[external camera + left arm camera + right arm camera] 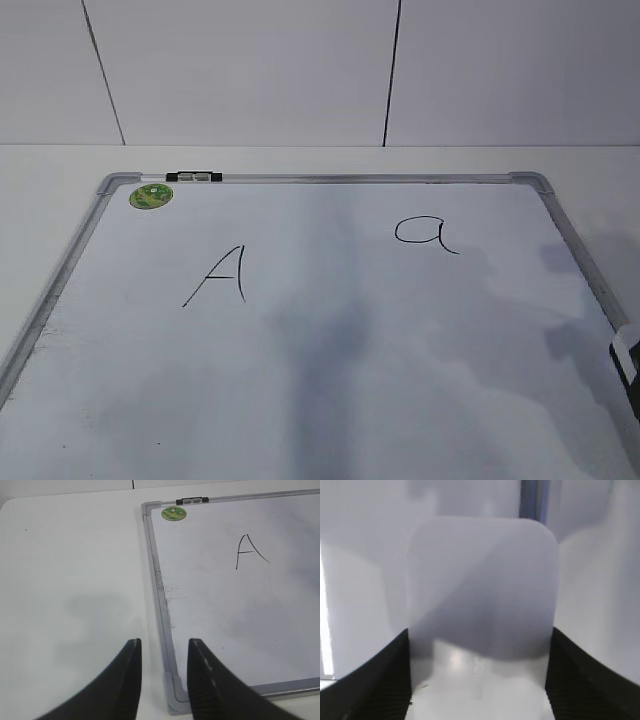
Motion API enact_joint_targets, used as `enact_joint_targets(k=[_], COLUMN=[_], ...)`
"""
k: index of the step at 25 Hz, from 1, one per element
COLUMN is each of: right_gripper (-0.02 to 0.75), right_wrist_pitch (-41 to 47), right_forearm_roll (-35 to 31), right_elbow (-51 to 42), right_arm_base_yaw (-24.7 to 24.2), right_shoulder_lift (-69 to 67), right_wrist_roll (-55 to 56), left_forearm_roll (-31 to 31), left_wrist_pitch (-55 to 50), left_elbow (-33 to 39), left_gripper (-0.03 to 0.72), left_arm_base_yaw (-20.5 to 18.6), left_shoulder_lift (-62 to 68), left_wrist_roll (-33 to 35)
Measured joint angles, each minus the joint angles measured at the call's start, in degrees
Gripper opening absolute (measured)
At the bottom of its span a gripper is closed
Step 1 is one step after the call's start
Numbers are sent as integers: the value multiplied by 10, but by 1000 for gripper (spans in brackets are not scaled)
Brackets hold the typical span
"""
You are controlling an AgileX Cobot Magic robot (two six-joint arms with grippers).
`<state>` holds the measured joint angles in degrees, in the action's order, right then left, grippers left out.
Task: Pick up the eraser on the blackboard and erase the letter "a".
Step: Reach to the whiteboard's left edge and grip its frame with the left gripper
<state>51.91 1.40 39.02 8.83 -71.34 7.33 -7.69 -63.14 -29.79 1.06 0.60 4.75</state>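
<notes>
The eraser point(480, 590) is a white rounded block that fills the gap between my right gripper's point(480, 630) black fingers, which press on both of its sides. In the exterior view the eraser point(624, 350) shows only at the far right edge, by the blackboard's point(330, 400) right frame, with its dark underside visible. The letter "a" point(425, 233) is written on the board's far right part, well away from the eraser. My left gripper point(163, 641) is open and empty above the board's near left corner point(175, 700).
A capital "A" point(220, 275) is on the board's left half and also shows in the left wrist view point(248, 551). A green sticker point(151, 196) and a black-and-silver clip point(194, 177) sit at the far left corner. White table point(75, 580) lies left of the board.
</notes>
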Motion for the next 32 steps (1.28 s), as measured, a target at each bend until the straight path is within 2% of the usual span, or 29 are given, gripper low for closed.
enact_joint_targets(k=[9, 26, 32], right_gripper=[571, 571, 571], right_wrist_pitch=[36, 44, 44], right_forearm_roll=[-6, -8, -9], right_elbow=[21, 21, 21], right_arm_base_yaw=[0, 0, 0], right_shoulder_lift=[33, 36, 36], right_wrist_roll=[0, 0, 0], left_forearm_roll=[0, -8, -34], left_wrist_pitch=[0, 0, -1], left_elbow=[0, 0, -15], left_gripper=[235, 235, 265], left_arm_base_yaw=[0, 0, 0], left_shoulder_lift=[0, 0, 18], left_wrist_roll=[0, 0, 0])
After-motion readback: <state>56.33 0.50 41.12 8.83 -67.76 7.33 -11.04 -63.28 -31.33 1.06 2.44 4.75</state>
